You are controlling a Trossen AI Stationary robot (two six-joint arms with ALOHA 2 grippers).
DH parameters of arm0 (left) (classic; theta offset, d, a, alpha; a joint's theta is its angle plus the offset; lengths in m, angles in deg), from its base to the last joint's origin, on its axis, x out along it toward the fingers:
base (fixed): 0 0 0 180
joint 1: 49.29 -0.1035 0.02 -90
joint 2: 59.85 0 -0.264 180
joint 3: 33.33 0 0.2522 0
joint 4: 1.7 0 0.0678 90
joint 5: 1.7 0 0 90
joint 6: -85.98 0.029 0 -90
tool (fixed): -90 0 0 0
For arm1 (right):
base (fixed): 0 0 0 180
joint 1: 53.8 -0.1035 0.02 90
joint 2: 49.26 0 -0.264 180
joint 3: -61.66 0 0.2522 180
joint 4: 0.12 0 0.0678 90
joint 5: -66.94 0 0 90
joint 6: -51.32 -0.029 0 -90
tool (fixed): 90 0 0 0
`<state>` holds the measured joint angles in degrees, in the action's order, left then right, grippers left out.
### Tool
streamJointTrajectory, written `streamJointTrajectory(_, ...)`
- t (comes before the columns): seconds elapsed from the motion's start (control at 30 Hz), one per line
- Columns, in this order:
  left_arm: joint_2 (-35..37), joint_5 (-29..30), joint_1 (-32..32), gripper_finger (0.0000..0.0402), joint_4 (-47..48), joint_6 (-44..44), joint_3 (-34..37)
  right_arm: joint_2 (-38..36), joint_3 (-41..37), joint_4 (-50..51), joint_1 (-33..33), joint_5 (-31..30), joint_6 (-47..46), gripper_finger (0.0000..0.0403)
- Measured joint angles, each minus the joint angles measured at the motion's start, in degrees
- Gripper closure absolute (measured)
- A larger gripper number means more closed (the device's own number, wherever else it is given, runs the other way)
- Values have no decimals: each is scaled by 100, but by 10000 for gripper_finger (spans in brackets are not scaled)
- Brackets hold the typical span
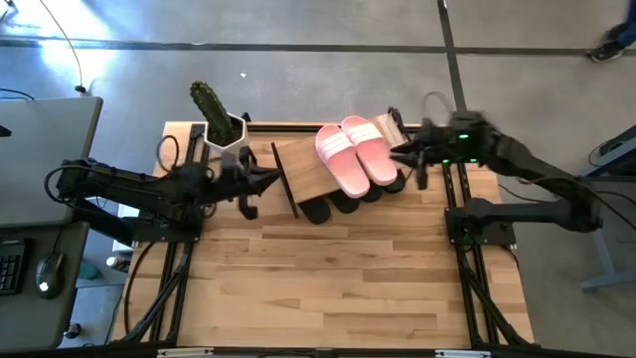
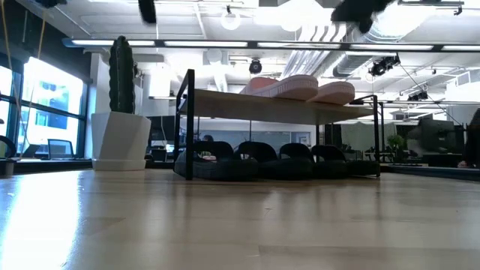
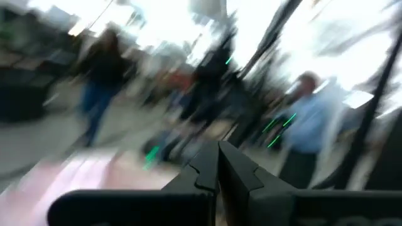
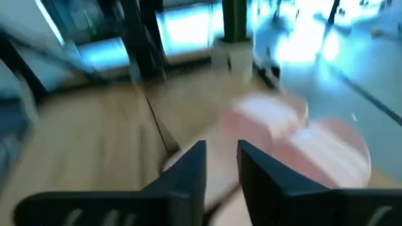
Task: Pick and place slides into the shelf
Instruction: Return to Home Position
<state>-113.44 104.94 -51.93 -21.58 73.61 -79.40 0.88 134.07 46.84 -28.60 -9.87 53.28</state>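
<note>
Shelf (image 1: 301, 171) holds pink slides (image 1: 358, 154) on top, black slides (image 1: 345, 205) beneath. Right gripper (image 1: 399, 153), narrowly parted and empty, is just right of the pink pair; left gripper (image 1: 268, 182), closed on nothing, is beside the left end. I judge both must retreat outward.

The shelf (image 1: 303, 171) carried a light wood plank top, smooth and matt, on a thin black metal frame. Toward its 3 o'clock end, the pink slides (image 1: 356, 154) looked like smooth moulded foam with a soft sheen. The black slides (image 2: 262, 161) beneath appeared matt and rubbery. The tabletop (image 1: 338, 288), pale planked wood, gave off a faint satin gleam in the low view. At the table's 11 o'clock, a white faceted pot (image 1: 224, 132) with a matt finish held a rough, ribbed green cactus (image 1: 207, 99). The fingers (image 4: 188, 169) of the right gripper (image 4: 221, 149) looked like matt black plastic. The surrounding floor (image 1: 298, 60) was smooth grey concrete.
</note>
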Motion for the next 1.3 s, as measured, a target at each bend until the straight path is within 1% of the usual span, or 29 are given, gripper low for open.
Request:
streamJointTrajectory(0.07, 16, -451, -85, 401, -431, -1, -145, -296, 104, -205, -16, 100, -349, 338)
streamJointTrajectory(0.13, 71, -1135, -293, 401, -291, -7, -428, -518, 251, -445, -16, 302, -601, 365)
streamJointTrajectory(0.2, 84, -1995, -601, 401, -14, -81, -838, -684, 429, -668, -16, 589, -747, 390)
streamJointTrajectory(0.23, 88, -2433, -785, 401, 176, -176, -1060, -746, 523, -746, -16, 716, -801, 396)
streamJointTrajectory(0.3, 83, -3327, -1208, 401, 517, -365, -1475, -867, 723, -862, -20, 792, -958, 394)
streamJointTrajectory(0.37, 85, -4035, -1615, 401, 723, -501, -1812, -966, 865, -861, -18, 790, -978, 391)
streamJointTrajectory(0.43, 113, -4500, -1980, 401, 730, -620, -1953, -1157, 911, -851, -18, 781, -960, 397)
streamJointTrajectory(0.47, 154, -4606, -2136, 401, 700, -695, -1959, -1274, 911, -819, -18, 734, -953, 400)
streamJointTrajectory(0.57, 346, -4642, -2536, 401, 865, -765, -1924, -1716, 838, -687, -18, 570, -1001, 400)
streamJointTrajectory(0.67, 529, -4485, -2713, 401, 911, -896, -1654, -2261, 641, -727, -18, 323, -1216, 402)
streamJointTrajectory(0.77, 793, -4356, -2737, 401, 920, -924, -1269, -2817, 398, -750, -18, 86, -1471, 402)
streamJointTrajectory(0.9, 1323, -4111, -2736, 401, 459, -1064, -633, -3495, 35, -906, -19, -104, -1720, 403)
streamJointTrajectory(1.07, 2096, -3636, -2736, 401, 289, -1347, 147, -4200, -408, -1022, -18, -428, -1945, 403)
streamJointTrajectory(1.2, 2661, -3353, -2736, 401, 288, -1496, 566, -4666, -775, -1328, -18, -475, -2130, 403)
streamJointTrajectory(1.3, 3081, -3187, -2736, 401, 293, -1507, 808, -4995, -1072, -1475, -16, -630, -2237, 403)
